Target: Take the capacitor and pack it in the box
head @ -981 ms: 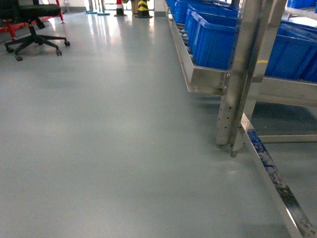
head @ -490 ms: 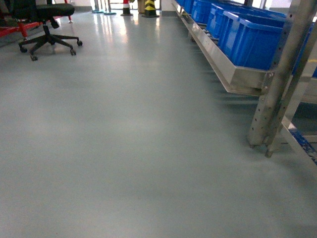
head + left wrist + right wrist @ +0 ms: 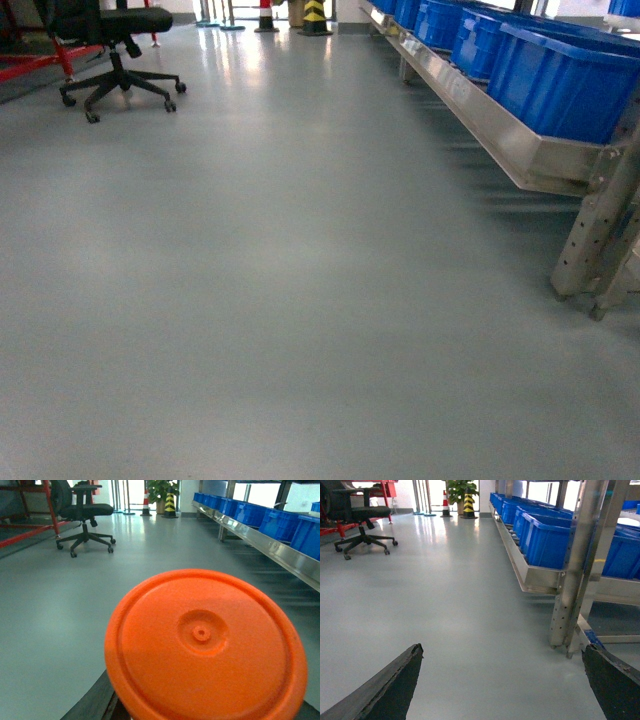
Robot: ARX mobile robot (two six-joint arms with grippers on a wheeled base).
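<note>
- Right end effector [image 3: 502,680] spread wide above the grey floor [image 3: 300,300]; blue bins [image 3: 560,80] on a metal rack [image 3: 520,150]
- Left end effector grips the capacitor, an orange disc [image 3: 205,645] that fills its camera

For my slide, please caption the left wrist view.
Orange round capacitor fills the foreground; office chair and blue bins behind.

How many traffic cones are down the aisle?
2. A red-and-white cone at the far end, a yellow-and-black cone just right of it, by the potted plant. Others may sit out of frame.
</note>
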